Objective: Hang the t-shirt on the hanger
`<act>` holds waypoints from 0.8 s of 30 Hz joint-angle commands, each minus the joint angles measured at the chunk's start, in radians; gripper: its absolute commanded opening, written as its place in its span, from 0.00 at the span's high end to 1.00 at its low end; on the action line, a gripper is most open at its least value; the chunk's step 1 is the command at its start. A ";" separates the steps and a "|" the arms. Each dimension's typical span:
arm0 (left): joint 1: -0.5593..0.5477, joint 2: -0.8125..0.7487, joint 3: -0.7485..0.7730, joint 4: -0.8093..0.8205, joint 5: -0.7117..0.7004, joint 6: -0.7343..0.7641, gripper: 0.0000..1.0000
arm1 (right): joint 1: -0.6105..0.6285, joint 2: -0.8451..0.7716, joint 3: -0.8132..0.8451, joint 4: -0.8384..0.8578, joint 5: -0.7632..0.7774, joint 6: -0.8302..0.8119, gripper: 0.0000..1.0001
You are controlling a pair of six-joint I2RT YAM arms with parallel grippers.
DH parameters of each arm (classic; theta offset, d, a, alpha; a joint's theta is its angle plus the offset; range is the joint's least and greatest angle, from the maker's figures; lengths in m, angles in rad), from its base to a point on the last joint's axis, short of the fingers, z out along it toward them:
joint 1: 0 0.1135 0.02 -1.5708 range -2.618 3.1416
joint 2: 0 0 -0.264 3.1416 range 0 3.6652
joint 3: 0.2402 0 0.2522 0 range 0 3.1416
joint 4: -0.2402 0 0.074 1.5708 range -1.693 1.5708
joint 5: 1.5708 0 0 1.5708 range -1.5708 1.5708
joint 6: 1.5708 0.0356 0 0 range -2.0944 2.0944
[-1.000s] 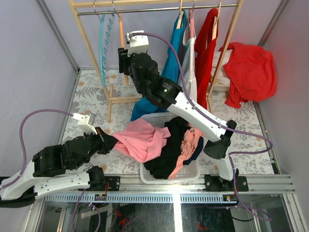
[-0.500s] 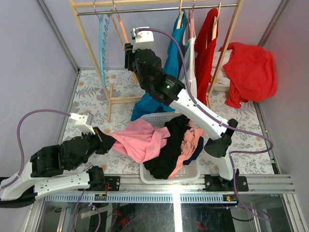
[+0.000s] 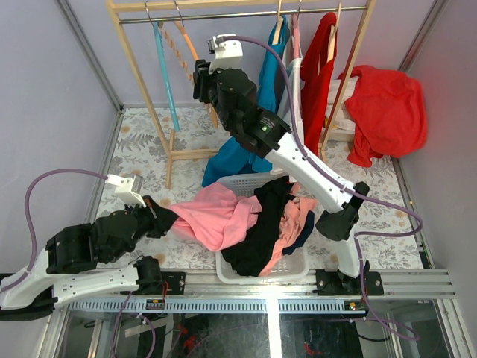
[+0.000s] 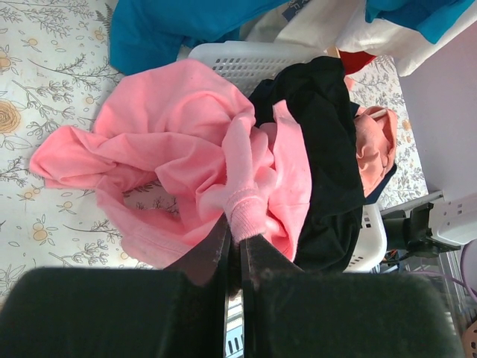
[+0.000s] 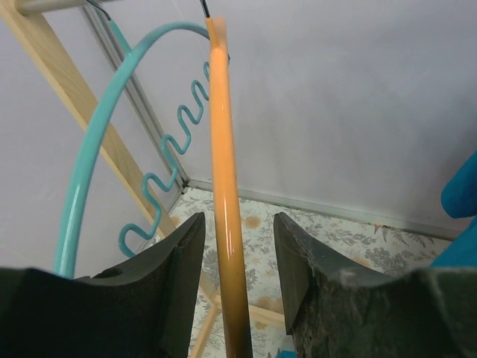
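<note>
Near left, the left gripper [image 4: 235, 224] is pressed together on a fold of the pink t-shirt [image 4: 171, 134], which lies bunched partly on the floral table [image 3: 141, 149] and partly over the left rim of the white basket [image 3: 231, 181]. At the far rail [image 3: 238, 13], the right gripper [image 5: 237, 231] has its fingers spread either side of the orange hanger [image 5: 223, 149], with a gap on both sides (a teal hanger [image 5: 67, 239] hangs just to its left). The step in hand appears to be fetching the hanger; next, the fingers would need to close on its arm and lift the hook off the rail.
</note>
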 commanded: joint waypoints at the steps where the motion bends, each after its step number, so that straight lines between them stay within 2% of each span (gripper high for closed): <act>1: -0.003 0.009 0.039 -0.009 -0.037 -0.020 1.00 | -0.012 -0.007 0.066 0.081 -0.051 -0.004 0.51; 9: -0.003 0.023 0.046 -0.019 -0.044 -0.030 1.00 | -0.027 0.020 0.068 0.095 -0.106 0.002 0.51; 13: -0.003 0.028 0.045 -0.018 -0.044 -0.036 1.00 | -0.040 0.032 0.071 0.095 -0.122 0.014 0.55; 16: -0.003 0.030 0.047 -0.023 -0.047 -0.039 1.00 | -0.050 0.034 0.073 0.098 -0.132 0.021 0.63; 19: -0.003 0.033 0.051 -0.029 -0.056 -0.041 1.00 | -0.049 0.031 0.070 0.107 -0.140 0.015 0.78; 24: -0.002 0.042 0.050 -0.030 -0.061 -0.041 1.00 | -0.050 0.003 0.043 0.125 -0.149 0.003 0.96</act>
